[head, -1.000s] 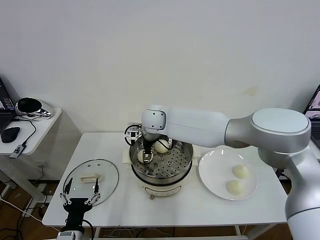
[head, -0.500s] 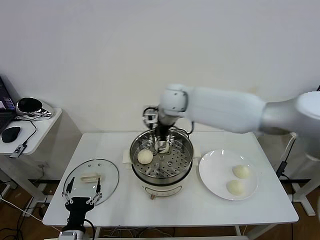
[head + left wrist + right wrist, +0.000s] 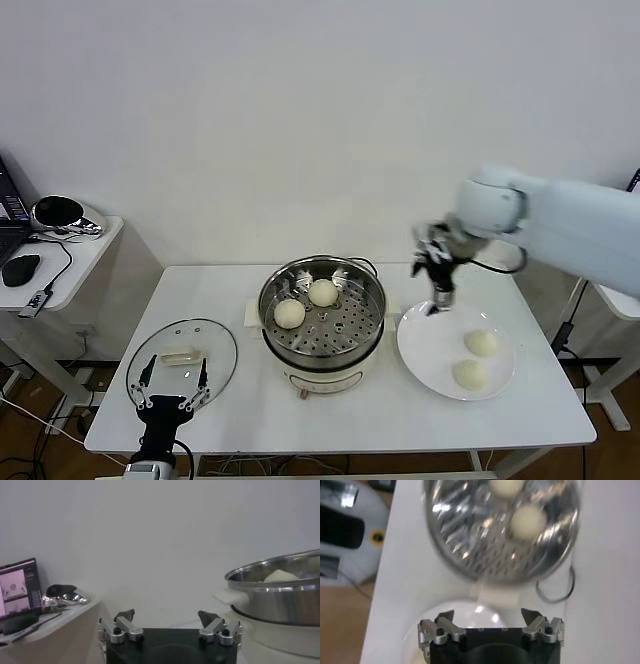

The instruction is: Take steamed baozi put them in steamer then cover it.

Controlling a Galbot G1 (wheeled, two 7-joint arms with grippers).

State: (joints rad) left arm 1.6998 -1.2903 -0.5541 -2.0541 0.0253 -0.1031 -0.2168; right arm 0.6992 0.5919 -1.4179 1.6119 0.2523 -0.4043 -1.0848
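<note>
right gripper point(image 3: 437, 297) agape, pointing down over plate point(image 3: 425, 350) rim

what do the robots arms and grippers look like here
The right arm is smooth white shell with rounded grey joints, ending in a black right gripper with loose black cable at the wrist. Both wrist views show a black block body, silver metal knuckles with screws and dark fingertips. The left gripper looks the same, on a black wrist.

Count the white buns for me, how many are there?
4. Two buns sit in the steamer on its holed tray: one, one. Two more sit on the white plate: one, one. None looks hidden.
</note>
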